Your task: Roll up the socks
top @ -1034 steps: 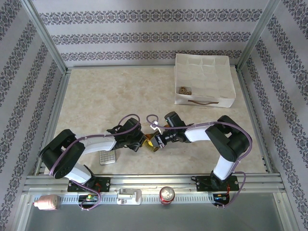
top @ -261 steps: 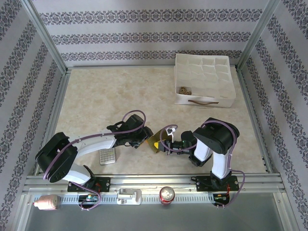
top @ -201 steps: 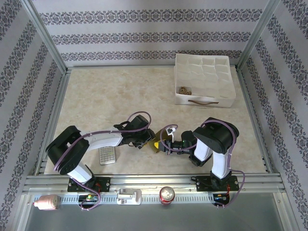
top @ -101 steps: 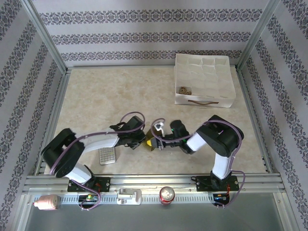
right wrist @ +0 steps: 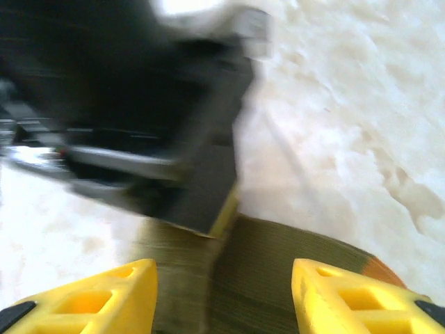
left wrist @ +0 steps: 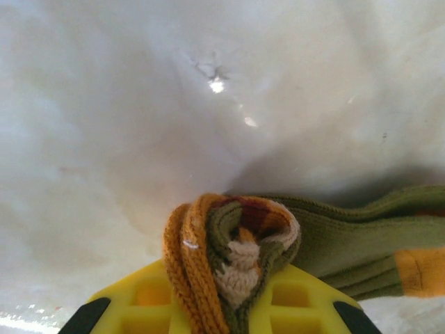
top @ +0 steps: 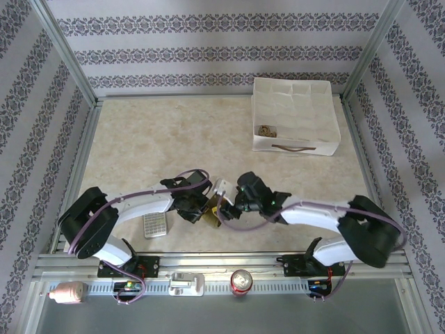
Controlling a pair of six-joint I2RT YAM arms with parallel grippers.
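Two tools: the left tool (top: 197,209) and the right tool (right wrist: 222,292) meet nose to nose at the middle of the counter's (top: 139,153) near edge.
Socks: the socks (left wrist: 233,243) lie on the counter between the two tools, bunched into a tight fold of orange, olive and beige.
Left tool: narrow, with its yellow fingers (left wrist: 149,313) pinching that fold, apparently to anchor the core of the roll.
Loose end: the olive sock (left wrist: 354,236) trails flat away from the fold, not yet rolled.
Right tool: its fingers stand wide apart over olive fabric and clamp nothing; it looks placed to take up the loose length.
Calculator: the grey calculator (top: 156,226) sits just beside the left arm, apart from the socks.
Progress: judged partway, with the roll begun and the tail remaining.
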